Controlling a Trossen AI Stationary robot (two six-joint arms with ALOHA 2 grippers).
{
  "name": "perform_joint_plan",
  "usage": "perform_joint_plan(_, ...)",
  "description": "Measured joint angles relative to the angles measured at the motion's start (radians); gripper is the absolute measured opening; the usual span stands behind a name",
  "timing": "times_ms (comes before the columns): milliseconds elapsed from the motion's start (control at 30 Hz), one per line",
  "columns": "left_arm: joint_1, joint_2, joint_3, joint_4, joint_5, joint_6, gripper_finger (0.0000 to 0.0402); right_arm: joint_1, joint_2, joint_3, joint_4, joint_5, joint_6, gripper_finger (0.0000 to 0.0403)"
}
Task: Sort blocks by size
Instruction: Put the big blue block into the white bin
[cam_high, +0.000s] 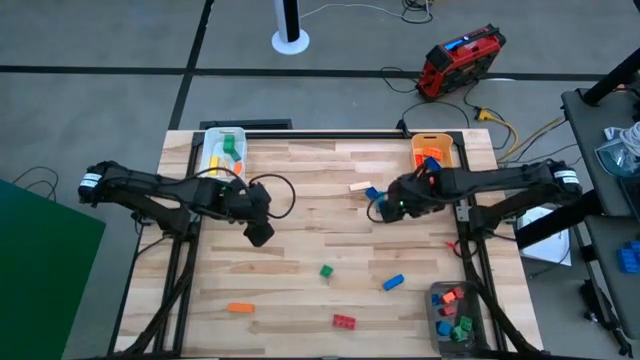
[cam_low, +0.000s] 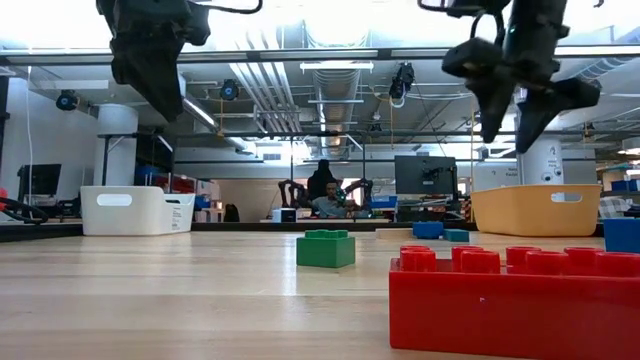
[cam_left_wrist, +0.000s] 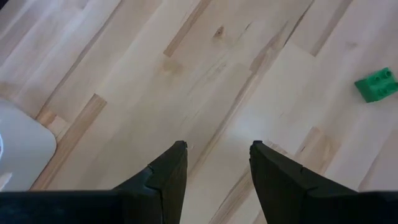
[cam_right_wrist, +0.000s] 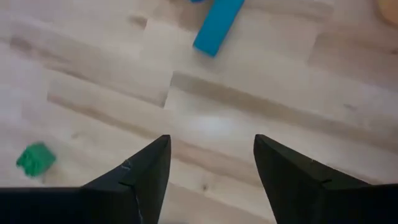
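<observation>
The right tool (cam_high: 381, 210) hung with its fingers spread wide and holding nothing, right of centre in the overhead frame, beside a blue block (cam_high: 373, 193) and a beige one (cam_high: 360, 186). The left tool (cam_high: 259, 234), equally spread and bare, waited left of centre. Loose blocks, including a green one (cam_high: 326, 271), lay lower on the counter (cam_high: 300, 170). A clean pick probably meant straddling the blue block's narrow sides.

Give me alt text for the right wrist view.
The right gripper, fingers open and empty, hangs above bare wooden table. A blue block lies ahead of it and a small green block sits off to one side.
</observation>
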Motion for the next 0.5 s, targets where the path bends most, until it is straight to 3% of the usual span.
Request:
perform_joint_plan(267, 0.002, 0.0, 0.088, 0.022, -0.041, 0.118, 0.0152, -0.108, 0.002, 0.0, 0.068, -0.001, -0.052, 0.0247)
perform_joint_plan(500, 0.023, 0.0, 0.17, 0.022, -0.103, 0.245, 0.0152, -0.175, 0.11, 0.005, 0.134, -0.029, -0.129, 0.0251)
